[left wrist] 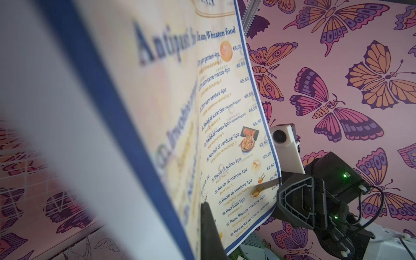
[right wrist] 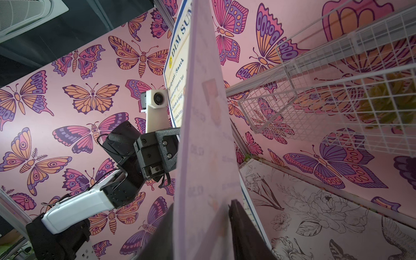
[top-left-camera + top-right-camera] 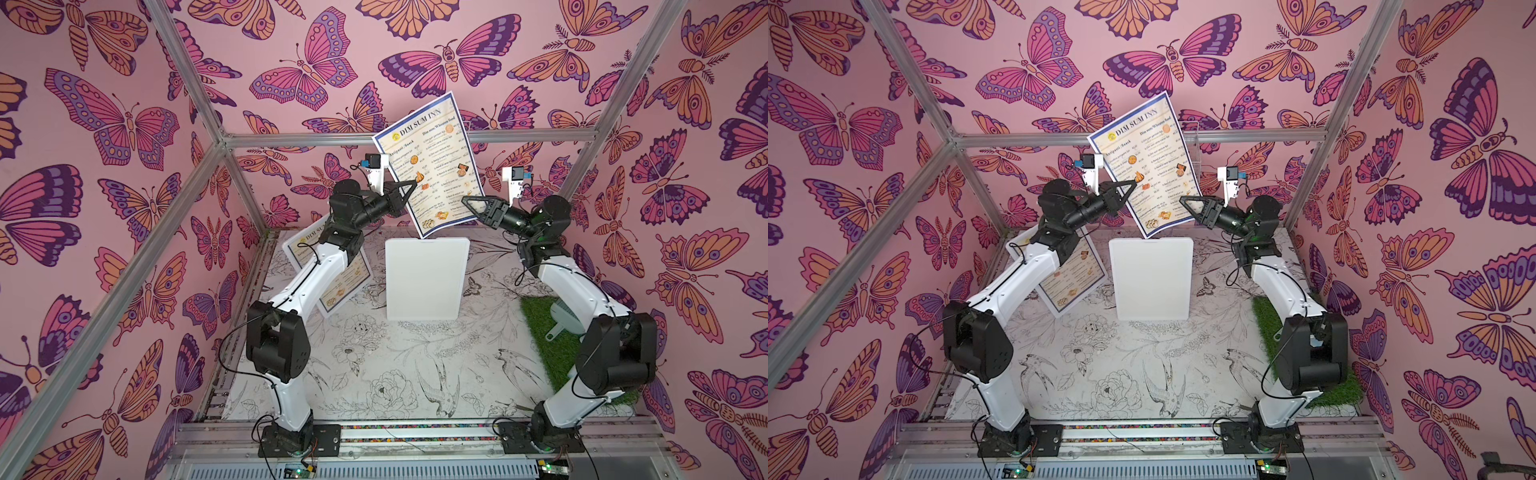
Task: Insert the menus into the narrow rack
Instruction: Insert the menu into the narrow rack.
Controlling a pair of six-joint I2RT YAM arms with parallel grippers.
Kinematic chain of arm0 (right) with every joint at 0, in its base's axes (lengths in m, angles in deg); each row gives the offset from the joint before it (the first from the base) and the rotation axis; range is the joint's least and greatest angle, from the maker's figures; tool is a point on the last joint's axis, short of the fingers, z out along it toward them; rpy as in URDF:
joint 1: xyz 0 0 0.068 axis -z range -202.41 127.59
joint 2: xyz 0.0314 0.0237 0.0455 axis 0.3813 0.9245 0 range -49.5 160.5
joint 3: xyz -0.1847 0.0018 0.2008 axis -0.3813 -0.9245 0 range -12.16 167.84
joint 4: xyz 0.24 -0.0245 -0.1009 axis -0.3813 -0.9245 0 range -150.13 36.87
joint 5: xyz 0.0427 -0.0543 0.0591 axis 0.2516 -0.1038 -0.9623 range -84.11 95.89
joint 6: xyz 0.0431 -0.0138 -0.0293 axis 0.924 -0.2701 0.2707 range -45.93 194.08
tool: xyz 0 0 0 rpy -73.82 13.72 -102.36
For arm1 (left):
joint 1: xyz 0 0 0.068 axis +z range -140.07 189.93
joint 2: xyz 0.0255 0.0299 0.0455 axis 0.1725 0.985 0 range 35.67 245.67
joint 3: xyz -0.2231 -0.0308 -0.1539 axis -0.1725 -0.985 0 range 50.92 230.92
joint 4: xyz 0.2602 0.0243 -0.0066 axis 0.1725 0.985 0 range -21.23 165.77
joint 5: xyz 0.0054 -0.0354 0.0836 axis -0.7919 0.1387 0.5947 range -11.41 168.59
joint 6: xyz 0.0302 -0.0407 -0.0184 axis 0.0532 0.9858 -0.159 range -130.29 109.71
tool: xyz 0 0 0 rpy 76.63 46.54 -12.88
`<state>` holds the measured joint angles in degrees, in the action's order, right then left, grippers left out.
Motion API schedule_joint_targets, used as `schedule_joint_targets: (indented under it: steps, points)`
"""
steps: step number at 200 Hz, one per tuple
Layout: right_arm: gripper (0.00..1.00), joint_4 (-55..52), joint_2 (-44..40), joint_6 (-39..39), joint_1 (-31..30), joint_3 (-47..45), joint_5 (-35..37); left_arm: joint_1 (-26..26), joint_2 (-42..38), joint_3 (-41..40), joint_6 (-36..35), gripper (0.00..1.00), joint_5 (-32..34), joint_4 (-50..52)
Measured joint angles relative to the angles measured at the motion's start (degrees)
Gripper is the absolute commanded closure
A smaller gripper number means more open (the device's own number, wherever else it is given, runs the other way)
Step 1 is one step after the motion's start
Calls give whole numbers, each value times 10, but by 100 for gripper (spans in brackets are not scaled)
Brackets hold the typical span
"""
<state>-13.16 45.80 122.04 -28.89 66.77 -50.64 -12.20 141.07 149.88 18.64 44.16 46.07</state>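
Observation:
One menu (image 3: 432, 158) hangs upright in the air above the table's back, cream with a blue border and headed "DIM SUM INN". My left gripper (image 3: 412, 185) is shut on its left edge; in the left wrist view one black finger (image 1: 208, 225) lies across the printed face. My right gripper (image 3: 464, 200) is at the menu's lower right edge, and in the right wrist view the sheet (image 2: 202, 112) runs between its two spread fingers. A second menu (image 3: 345, 286) stands tilted on the table under my left arm. The white wire rack (image 2: 315, 78) is mounted on the back wall.
A white board (image 3: 426, 278) stands in the middle of the floral table. At the right, a green grass mat (image 3: 540, 328) carries a grey tool (image 3: 561, 320), partly hidden by my right arm. Butterfly-patterned walls and aluminium frame bars enclose the space.

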Motion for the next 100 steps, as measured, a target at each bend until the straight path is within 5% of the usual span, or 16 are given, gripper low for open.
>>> schedule_joint_targets:
  steps: [100]
  points:
    - [59, -38, -10, -37, 0, 0, 12, -8, 0, 0, 1, 98, 2, 0]
